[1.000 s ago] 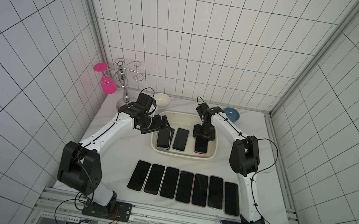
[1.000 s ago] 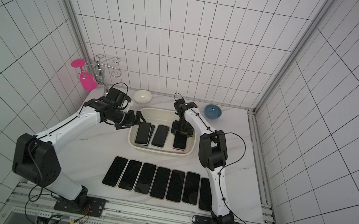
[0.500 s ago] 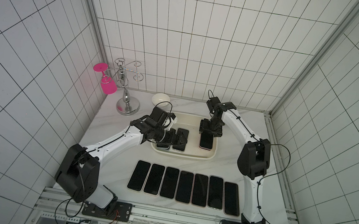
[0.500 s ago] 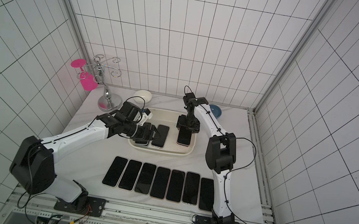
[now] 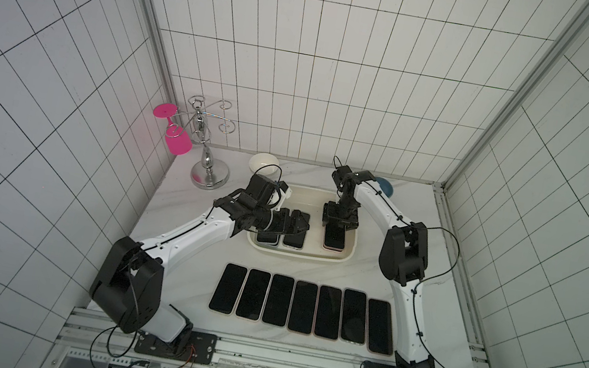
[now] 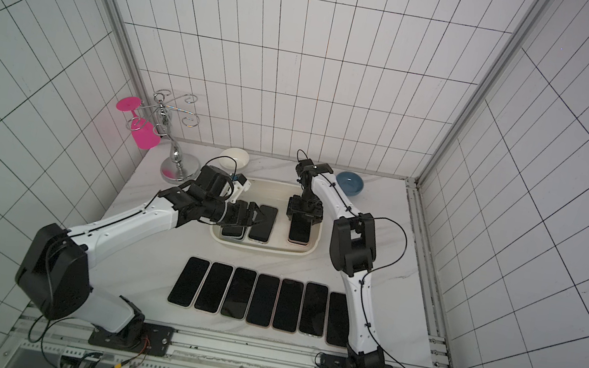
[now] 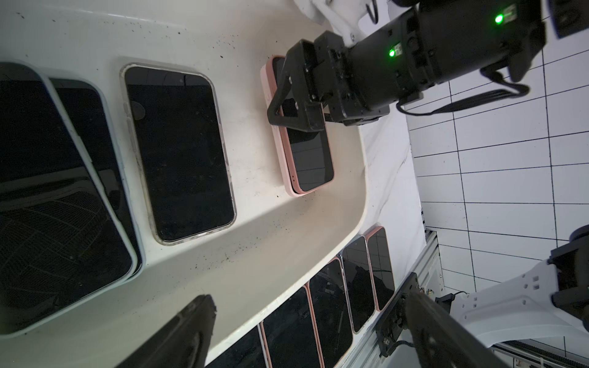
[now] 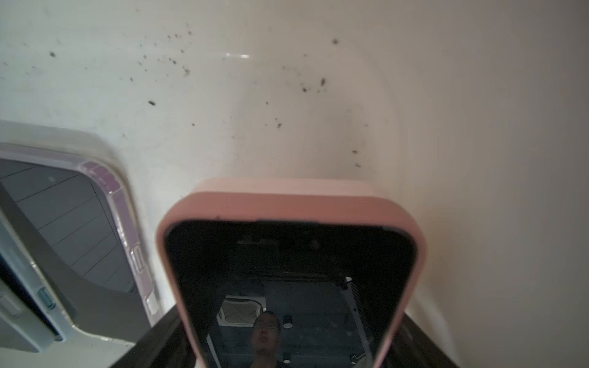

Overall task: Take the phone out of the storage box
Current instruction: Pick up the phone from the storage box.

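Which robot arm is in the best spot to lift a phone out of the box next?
Probably the right one. The right gripper hugs the pink phone inside the storage box; the left gripper hangs open above other phones, holding nothing.

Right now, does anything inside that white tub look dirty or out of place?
Yes. Dark specks litter the storage box floor, and two phones at one end lie overlapped, slightly askew, unlike the neat row outside.

Both top views look down from high overhead; both wrist views share the storage box (image 7: 255, 251) close up.
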